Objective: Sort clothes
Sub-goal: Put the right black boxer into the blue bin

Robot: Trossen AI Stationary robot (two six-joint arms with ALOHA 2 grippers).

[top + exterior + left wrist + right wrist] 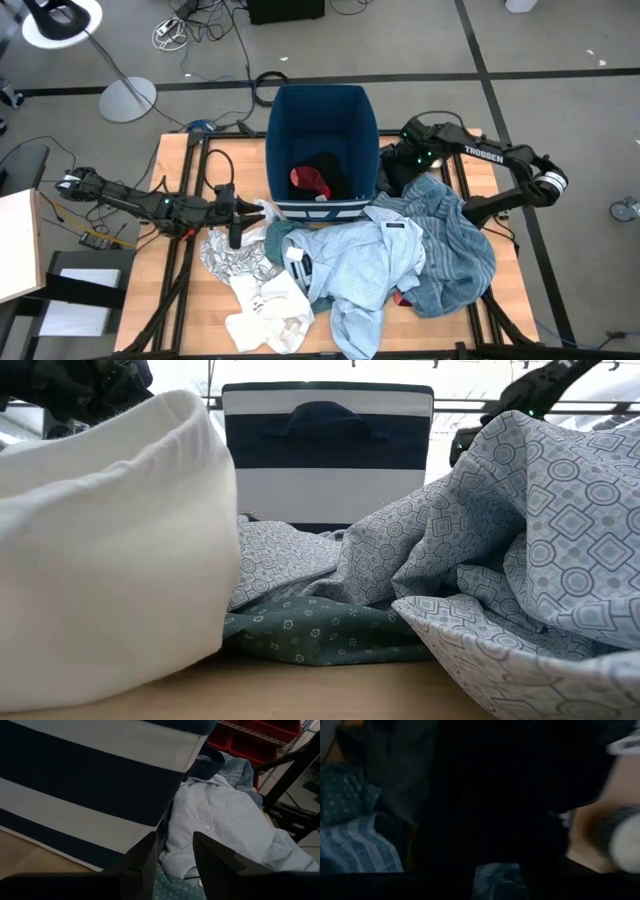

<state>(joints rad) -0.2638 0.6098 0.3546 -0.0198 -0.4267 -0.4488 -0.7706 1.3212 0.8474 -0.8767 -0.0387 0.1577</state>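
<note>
The clothes lie heaped on the table's near half: a light blue shirt (365,268), a teal striped cloth (452,240), a black-printed white piece (232,255), a white piece (265,318) and a green shirt (330,632) under the blue one. A small red piece (310,181) and a black piece (328,165) lie inside the dark blue bin (288,110). My left gripper (172,857) is open and empty at the bin's near left corner, with the light blue shirt (220,820) ahead. My right gripper (393,168) is at the bin's right wall, over dark cloth.
The bin's striped near wall (90,785) stands close beside my left fingers. Bare wood (180,290) shows at the table's left and near edges. Cables and a lamp base (127,98) lie on the floor beyond the table.
</note>
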